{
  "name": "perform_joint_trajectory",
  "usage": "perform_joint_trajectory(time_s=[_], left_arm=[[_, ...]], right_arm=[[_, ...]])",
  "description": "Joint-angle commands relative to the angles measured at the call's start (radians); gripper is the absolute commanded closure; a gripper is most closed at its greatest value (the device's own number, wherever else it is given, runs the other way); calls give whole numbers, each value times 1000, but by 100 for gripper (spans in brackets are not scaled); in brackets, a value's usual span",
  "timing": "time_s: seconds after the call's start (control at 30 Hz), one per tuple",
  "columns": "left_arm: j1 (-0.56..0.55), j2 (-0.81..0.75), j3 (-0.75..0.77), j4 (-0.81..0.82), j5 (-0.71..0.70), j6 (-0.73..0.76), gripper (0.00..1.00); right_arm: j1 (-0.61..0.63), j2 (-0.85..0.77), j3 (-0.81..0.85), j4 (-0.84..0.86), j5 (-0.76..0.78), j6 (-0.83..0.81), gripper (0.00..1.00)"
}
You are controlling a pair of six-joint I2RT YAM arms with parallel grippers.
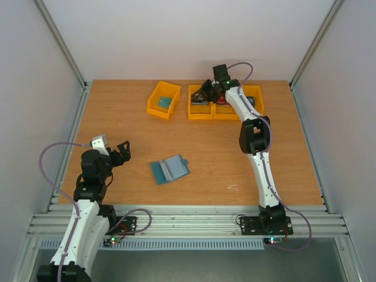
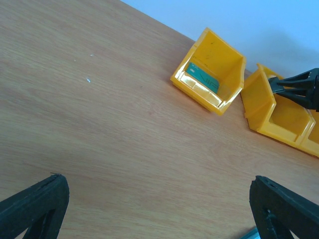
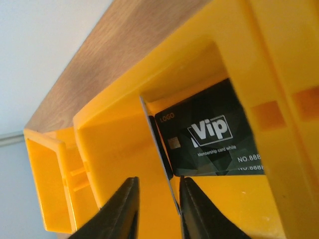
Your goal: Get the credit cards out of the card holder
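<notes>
Black fingertips point(image 3: 122, 209) of the right gripper point(image 3: 158, 199) fill the bottom of its wrist view, standing a narrow gap apart inside a yellow bin point(image 3: 114, 149). Between them a dark card point(image 3: 160, 149) stands almost on edge, its pale rim against one finger and clear of the other, so the jaws are not clamped on it. Just behind it a black Vip card point(image 3: 214, 134) leans printed face up against the bin's wall.

From above, the right gripper point(image 1: 207, 91) reaches into the leftmost bin of a row of yellow bins point(image 1: 197, 114) at the far side of the table point(image 1: 117, 117). Something red shows in the next bin of the row, partly hidden by the arm.

A separate yellow bin point(image 1: 154, 106) sits just left of the row and holds a teal card point(image 1: 165, 101); the left wrist view shows that card point(image 2: 204, 77) lying by the bin's low front lip.

The card holder point(image 1: 169, 169) lies opened flat on the wood, inner pockets up, well apart from the bins and between the two arms. The left gripper point(image 1: 120, 151) hovers near its left side with its jaws wide apart point(image 2: 159, 206) and nothing between them
</notes>
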Motion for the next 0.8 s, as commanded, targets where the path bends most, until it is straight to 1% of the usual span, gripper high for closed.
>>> perform_joint_trajectory(time_s=[0.0,0.13,0.23,0.47,0.6,0.77], left_arm=[[4,-2,-13,38,-12,10,1],[4,-4,-13,38,-12,10,1],[4,-6,-15,38,-11,10,1],[4,-10,-13,35,-5,12,1],[4,-10,-14,35,-2,13,1],[4,-12,-13,37,3,14,1]], right_arm=[[6,15,34,-31,10,12,74],[7,-1,47,-45,47,-6,62],[8,-3,72,-45,60,-14,59],[20,-25,111,-69,160,-96,47],[20,-50,113,-78,204,-138,45],[28,-81,130,-106,205,-206,46]])
